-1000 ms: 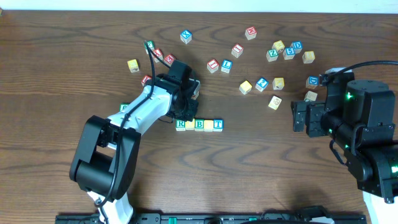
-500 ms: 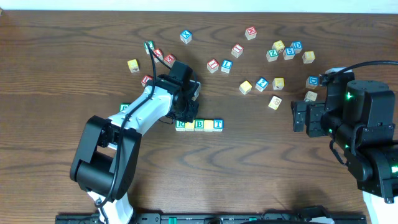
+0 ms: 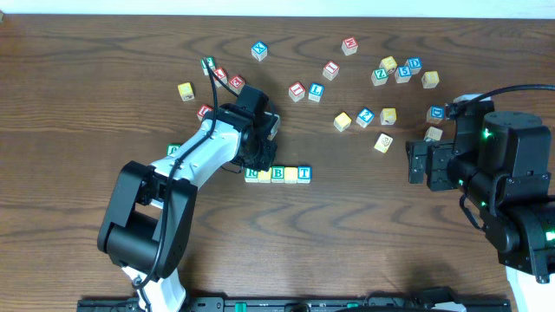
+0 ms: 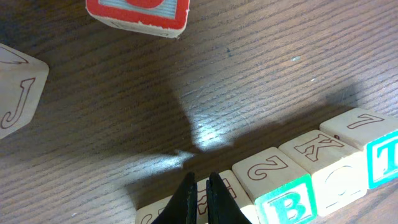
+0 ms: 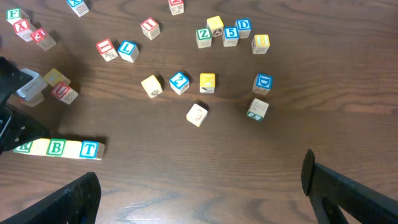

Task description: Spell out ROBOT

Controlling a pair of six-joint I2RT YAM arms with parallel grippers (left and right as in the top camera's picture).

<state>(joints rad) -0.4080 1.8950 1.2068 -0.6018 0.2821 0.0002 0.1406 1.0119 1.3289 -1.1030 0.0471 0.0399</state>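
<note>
Touching row: green R (image 3: 251, 174), yellow O (image 3: 264, 174), green B (image 3: 277, 174), second O (image 3: 290, 174), blue T (image 3: 303, 173). Left jaws pinched, empty, at first O's 12 o'clock; right jaws wide.

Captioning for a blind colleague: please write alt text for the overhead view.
Five small wooden letter cubes sit in a row: green R, yellow, green B, yellow, blue T, with the left arm's tool above the R end. The right arm's tool sits aside.
</note>
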